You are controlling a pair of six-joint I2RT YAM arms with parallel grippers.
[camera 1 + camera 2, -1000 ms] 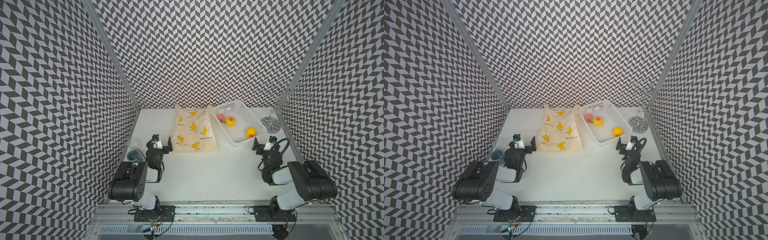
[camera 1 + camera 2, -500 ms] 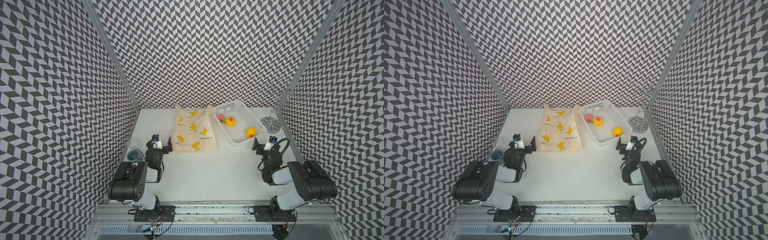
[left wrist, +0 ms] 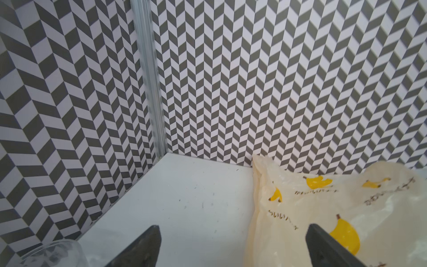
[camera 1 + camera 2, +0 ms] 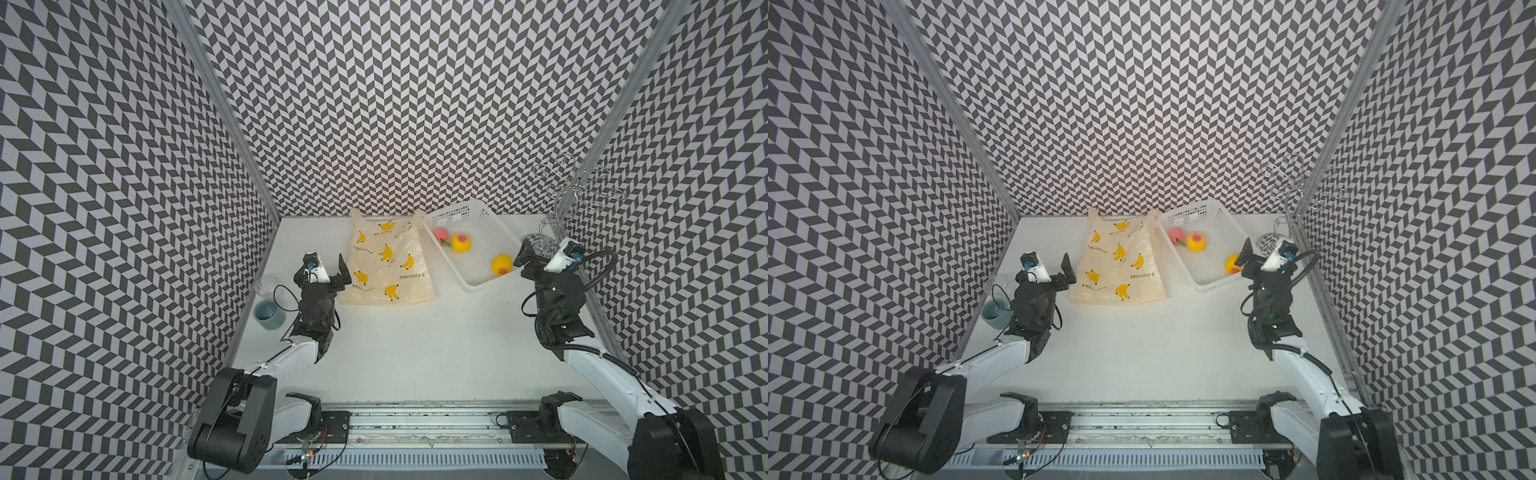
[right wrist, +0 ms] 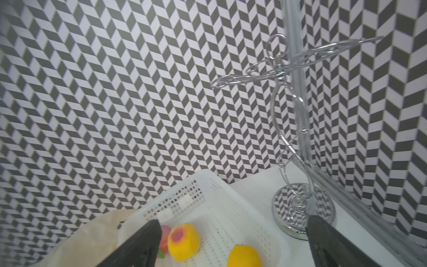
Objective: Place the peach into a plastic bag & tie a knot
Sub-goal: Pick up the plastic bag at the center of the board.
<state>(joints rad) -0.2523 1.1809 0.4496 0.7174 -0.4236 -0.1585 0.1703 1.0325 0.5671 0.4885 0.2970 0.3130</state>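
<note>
The plastic bag [image 4: 386, 262] [image 4: 1121, 262] lies flat on the white table, banana print up, its handles toward the back wall. The knot is out of view. The peach [image 4: 441, 235] [image 4: 1176, 235], pink with a green leaf, sits in the white basket [image 4: 490, 282] [image 4: 1208, 284] beside a yellow fruit with a red spot [image 4: 460, 242]. My left gripper [image 4: 332, 274] [image 3: 233, 227] is open just left of the bag's near corner [image 3: 335, 208], holding nothing. At the basket's near right corner my right gripper [image 4: 540, 259] [image 5: 233, 219] is open and empty, facing the back wall.
Another yellow fruit [image 4: 501, 264] [image 5: 243, 256] lies in the basket's near end. A chrome wire stand [image 4: 557, 216] [image 5: 302, 208] rises at the back right. A clear glass [image 4: 268, 284] and a blue cup [image 4: 269, 313] stand by the left wall.
</note>
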